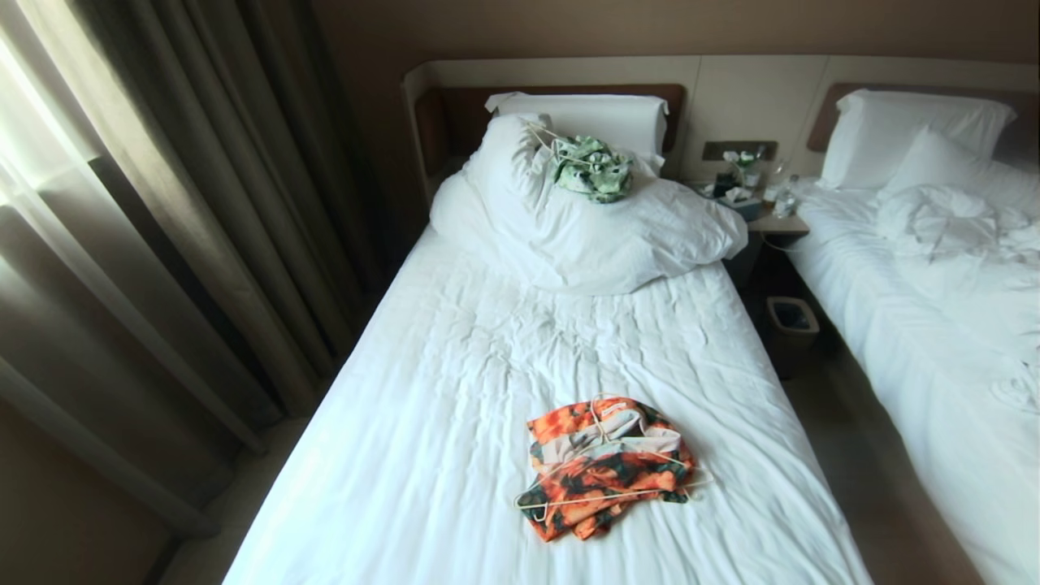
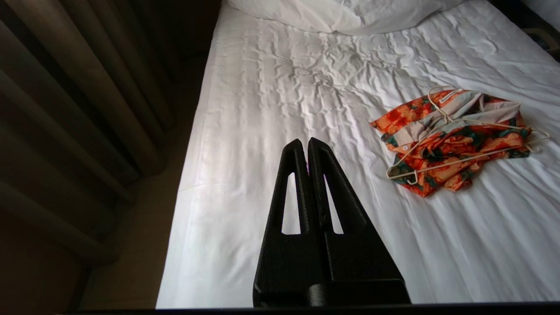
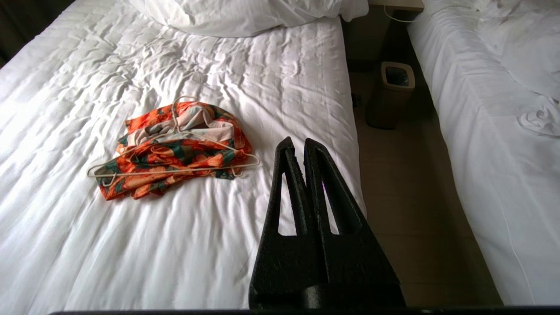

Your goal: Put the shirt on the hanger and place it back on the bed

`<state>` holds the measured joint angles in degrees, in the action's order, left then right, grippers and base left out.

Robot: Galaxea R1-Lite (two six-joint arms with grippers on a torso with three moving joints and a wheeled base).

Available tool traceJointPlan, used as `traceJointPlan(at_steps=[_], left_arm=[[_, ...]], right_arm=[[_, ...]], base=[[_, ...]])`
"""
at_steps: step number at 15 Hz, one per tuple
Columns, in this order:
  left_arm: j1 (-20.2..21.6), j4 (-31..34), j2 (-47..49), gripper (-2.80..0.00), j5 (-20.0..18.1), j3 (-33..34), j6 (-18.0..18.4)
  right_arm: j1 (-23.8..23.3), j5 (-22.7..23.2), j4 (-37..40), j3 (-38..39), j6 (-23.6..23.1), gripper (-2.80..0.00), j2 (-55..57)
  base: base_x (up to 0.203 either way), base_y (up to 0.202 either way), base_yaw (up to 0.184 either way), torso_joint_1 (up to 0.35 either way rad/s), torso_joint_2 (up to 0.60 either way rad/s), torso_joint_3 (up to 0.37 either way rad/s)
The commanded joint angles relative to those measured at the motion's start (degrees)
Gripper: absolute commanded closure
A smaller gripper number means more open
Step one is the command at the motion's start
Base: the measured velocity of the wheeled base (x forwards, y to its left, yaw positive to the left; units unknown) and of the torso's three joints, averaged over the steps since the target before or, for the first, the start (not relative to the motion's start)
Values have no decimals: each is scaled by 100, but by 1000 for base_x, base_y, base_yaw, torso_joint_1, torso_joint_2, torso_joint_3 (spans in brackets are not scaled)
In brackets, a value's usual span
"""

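Far left, dark curtains [image 1: 162, 211] hang beside the bed [image 1: 455, 390]. The left gripper [image 2: 305, 144] hovers over the bed's near left side, fingers pressed together, holding nothing. On the near right part of the sheet lies the shirt [image 1: 605, 467], crumpled, with the hanger [image 1: 626, 487] resting on top. The right gripper [image 3: 297, 146] hangs by the bed's right edge, also closed and empty. Farther right stands a bin [image 1: 792, 321].

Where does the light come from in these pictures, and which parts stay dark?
Head view: daylight enters through the curtain, brightening the bed; headboard corner dim. Left wrist view: the floor beside the bed lies in shadow. Right wrist view: the shirt is evenly lit.
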<state>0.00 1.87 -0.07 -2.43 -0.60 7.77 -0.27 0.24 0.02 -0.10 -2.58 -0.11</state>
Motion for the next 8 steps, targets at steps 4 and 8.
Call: traceJointPlan(at_steps=[4, 8], left_arm=[[0, -2, -1, 0, -4, -2, 6], [0, 4, -1, 0, -4, -2, 6]], right_arm=[[0, -5, 6, 10, -12, 0, 2], [0, -24, -2, 10, 177, 0, 2]], base=[[0, 0, 0, 0, 0, 0], [0, 0, 0, 0, 0, 0]])
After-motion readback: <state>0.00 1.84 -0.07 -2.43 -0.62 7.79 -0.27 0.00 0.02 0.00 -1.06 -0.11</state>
